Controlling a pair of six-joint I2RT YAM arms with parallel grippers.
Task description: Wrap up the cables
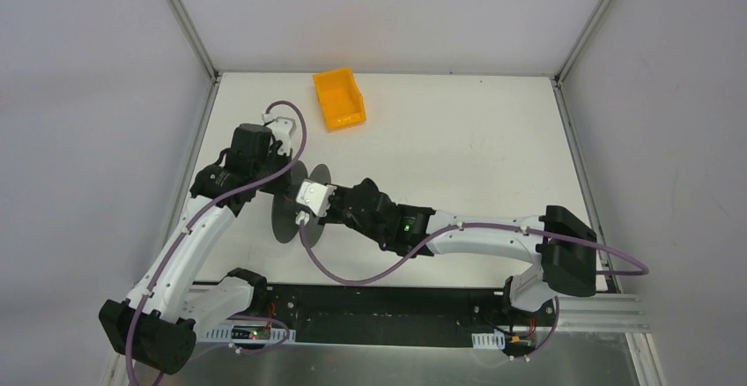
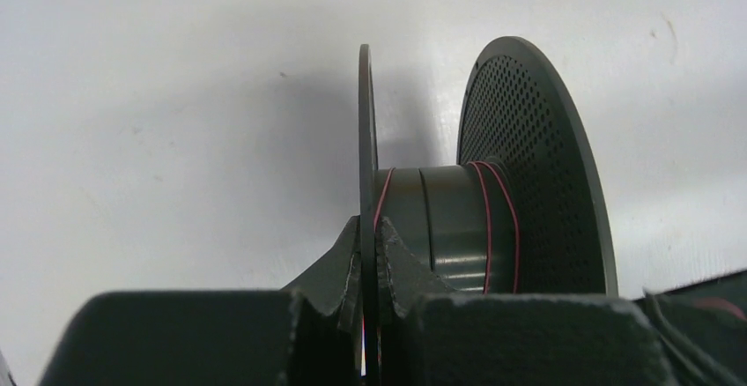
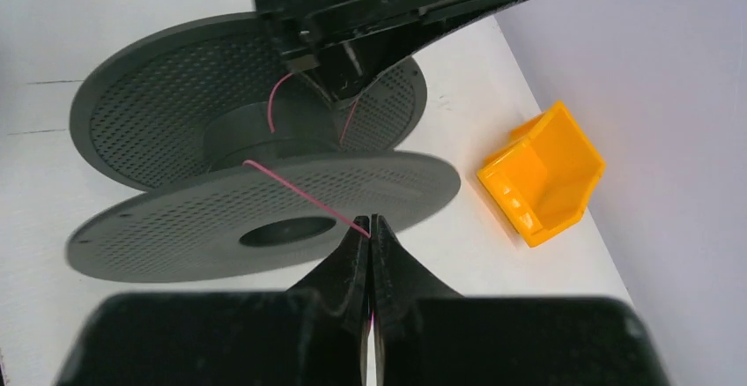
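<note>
Shut together at the tips, the right pincer pinched the wire, a hair-thin red strand that ran taut over the near disc to the hub of the spool. The left pincer was clamped on one thin disc's rim. Only a few turns lay on the smooth grey hub, so the wrapping looked barely begun. Both discs were flat, matt and dotted with holes. An orange plastic bin sat apart on the white table.

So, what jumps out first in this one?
A dark perforated spool hangs left of centre above the table, one flange clamped by the left pincer. The right pincer is shut on a thin red cable running back onto the spool. An orange bin sits at the far edge.
</note>
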